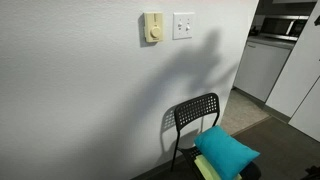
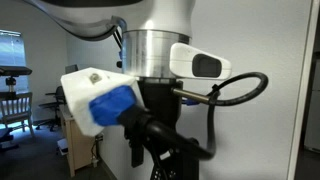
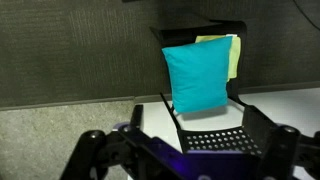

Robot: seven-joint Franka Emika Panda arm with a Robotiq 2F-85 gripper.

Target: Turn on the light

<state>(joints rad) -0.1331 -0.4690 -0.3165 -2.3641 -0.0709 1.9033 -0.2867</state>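
The light switch [image 1: 183, 25] is a small white square plate high on the white wall, just to the right of a cream-yellow box with a round dial [image 1: 152, 28]. No lamp shows. The arm is not in that exterior view; only its shadow falls on the wall right of the switch. Another exterior view shows the arm's wrist and gripper base [image 2: 150, 155] up close beside the wall. In the wrist view the gripper [image 3: 185, 150] is open and empty, its dark fingers spread wide at the lower left and right. The switch is out of the wrist view.
A black perforated-back chair [image 1: 195, 112] stands against the wall below the switch, with a teal cushion [image 1: 226, 150] and a yellow-green one on its seat. The chair [image 3: 215, 140] and teal cushion [image 3: 196, 78] are in the middle and right of the wrist view. White cabinets [image 1: 262, 65] stand at the right.
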